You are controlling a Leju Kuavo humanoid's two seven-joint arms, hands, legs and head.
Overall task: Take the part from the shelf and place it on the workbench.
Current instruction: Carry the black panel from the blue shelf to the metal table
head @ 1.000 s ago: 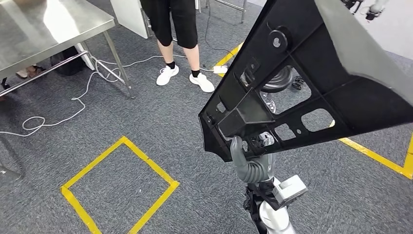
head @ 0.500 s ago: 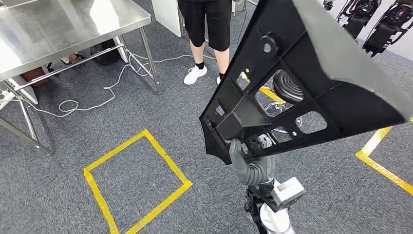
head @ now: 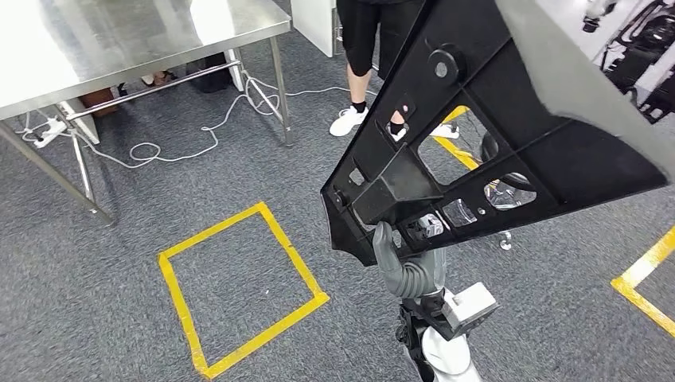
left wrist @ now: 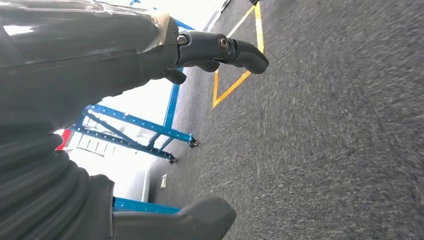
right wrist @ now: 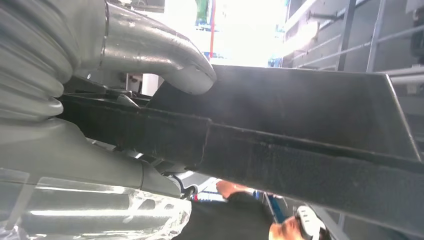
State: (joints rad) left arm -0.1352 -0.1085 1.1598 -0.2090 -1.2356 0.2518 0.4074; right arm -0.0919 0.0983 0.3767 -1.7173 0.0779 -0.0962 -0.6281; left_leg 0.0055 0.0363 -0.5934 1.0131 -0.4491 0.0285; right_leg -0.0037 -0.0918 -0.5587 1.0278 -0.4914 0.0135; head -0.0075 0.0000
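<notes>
Right hand (head: 402, 259) grips the black part (head: 493, 135) from below; should keep it level until the workbench (head: 119, 40) ahead-left.

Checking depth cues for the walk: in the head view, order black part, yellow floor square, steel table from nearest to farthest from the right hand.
1. black part: gripped by the right hand at its lower corner.
2. yellow floor square: on the carpet, left of the hand.
3. steel table: upper left, beyond the square, farthest.
</notes>
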